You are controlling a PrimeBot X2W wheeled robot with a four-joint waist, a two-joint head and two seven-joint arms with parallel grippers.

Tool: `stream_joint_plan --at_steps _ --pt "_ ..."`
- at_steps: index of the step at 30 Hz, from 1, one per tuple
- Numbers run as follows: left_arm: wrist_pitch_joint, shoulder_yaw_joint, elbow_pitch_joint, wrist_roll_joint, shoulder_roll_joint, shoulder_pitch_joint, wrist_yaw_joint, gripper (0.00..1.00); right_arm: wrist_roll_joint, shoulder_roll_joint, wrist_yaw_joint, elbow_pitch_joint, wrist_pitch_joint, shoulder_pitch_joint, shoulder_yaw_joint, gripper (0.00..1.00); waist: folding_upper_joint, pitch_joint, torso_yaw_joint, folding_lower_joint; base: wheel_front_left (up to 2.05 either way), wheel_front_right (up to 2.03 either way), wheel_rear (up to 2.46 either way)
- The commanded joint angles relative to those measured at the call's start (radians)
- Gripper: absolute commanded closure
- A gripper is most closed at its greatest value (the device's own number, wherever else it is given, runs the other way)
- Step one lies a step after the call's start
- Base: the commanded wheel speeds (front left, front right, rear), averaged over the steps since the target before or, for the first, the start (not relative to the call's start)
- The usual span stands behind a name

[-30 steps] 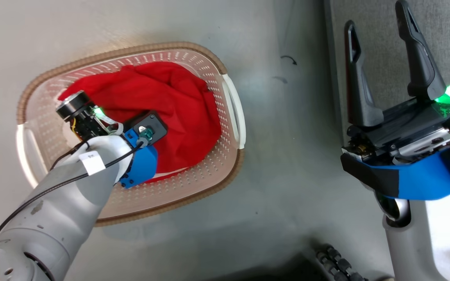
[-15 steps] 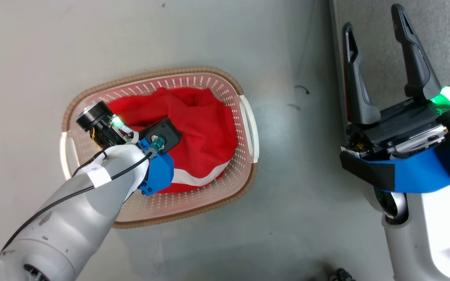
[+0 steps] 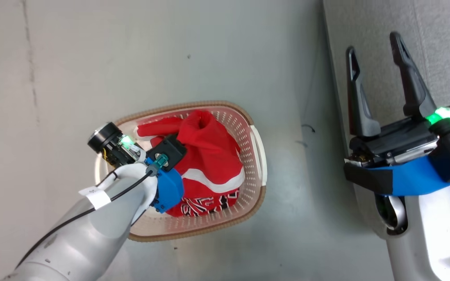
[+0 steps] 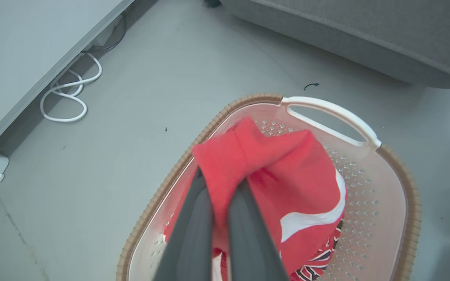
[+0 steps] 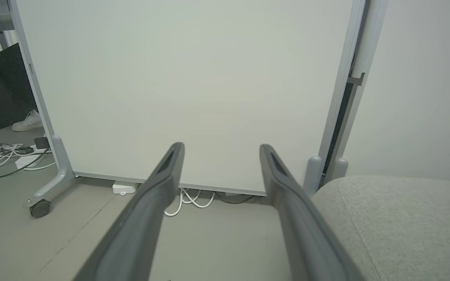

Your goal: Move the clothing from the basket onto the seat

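Floor: smooth pale grey floor (image 3: 209,58) with a faint seam on the robot's left and a small dark curl-shaped mark (image 3: 307,127) between basket and seat.
Room: in the right wrist view a white partition panel (image 5: 190,78) stands on a castor foot, with a loose white cable (image 5: 186,199) at its base and a white shoe (image 5: 25,121) beyond its left edge.
Seat: the grey fabric seat (image 3: 436,39) lies on the robot's right, apart from the basket, its rounded edge running up the head view.
Basket: the basket (image 3: 205,104) stands on the floor. Its long axis lies across the head view, slightly tilted, and one white handle (image 4: 326,113) faces the seat.
Clothing: the clothing (image 3: 209,156) is in the basket, bunched. A gathered red fold rises to a peak at the far end, a curved white stripe crosses the middle, and black-and-white lettering shows at the near end.
Left claw: the left claw (image 4: 221,195) is clenched on a red fold of the clothing, with cloth draped over both fingertips.
Right claw: the right claw (image 3: 373,45) is released, its fingers spread wide and holding nothing. It sits over the seat's edge and points up the head view.
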Motion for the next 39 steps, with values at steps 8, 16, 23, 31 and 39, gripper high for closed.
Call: stream_joint_plan --at_steps 8,16,23,31,39 --pt "-0.005 0.106 -0.115 0.026 -0.011 0.083 -0.009 1.0 -0.01 -0.003 0.0 0.036 -0.003 0.066 -0.026 0.0 0.0 -0.148 0.058 0.0001 0.0 0.0 0.0" --pt "-0.005 0.211 -0.194 0.034 -0.016 0.142 -0.015 1.0 -0.008 -0.003 0.0 0.059 -0.003 0.116 -0.033 0.0 0.0 -0.25 0.088 0.0001 0.0 0.0 0.0" --pt "-0.005 0.33 -0.275 0.031 -0.025 0.182 -0.023 1.0 0.004 -0.003 0.0 0.078 -0.003 0.158 -0.031 0.0 0.0 -0.34 0.101 0.0001 0.0 0.0 0.0" --pt "-0.005 0.43 -0.381 0.041 -0.049 0.186 -0.032 1.0 0.017 -0.003 0.0 0.087 -0.003 0.197 -0.026 0.0 0.0 -0.406 0.106 0.0001 0.0 0.0 0.0" --pt "-0.005 0.444 -0.478 0.049 -0.051 0.143 -0.032 1.0 0.032 -0.003 0.0 0.087 -0.003 0.221 -0.025 0.0 0.0 -0.441 0.096 0.0001 0.0 0.0 0.0"
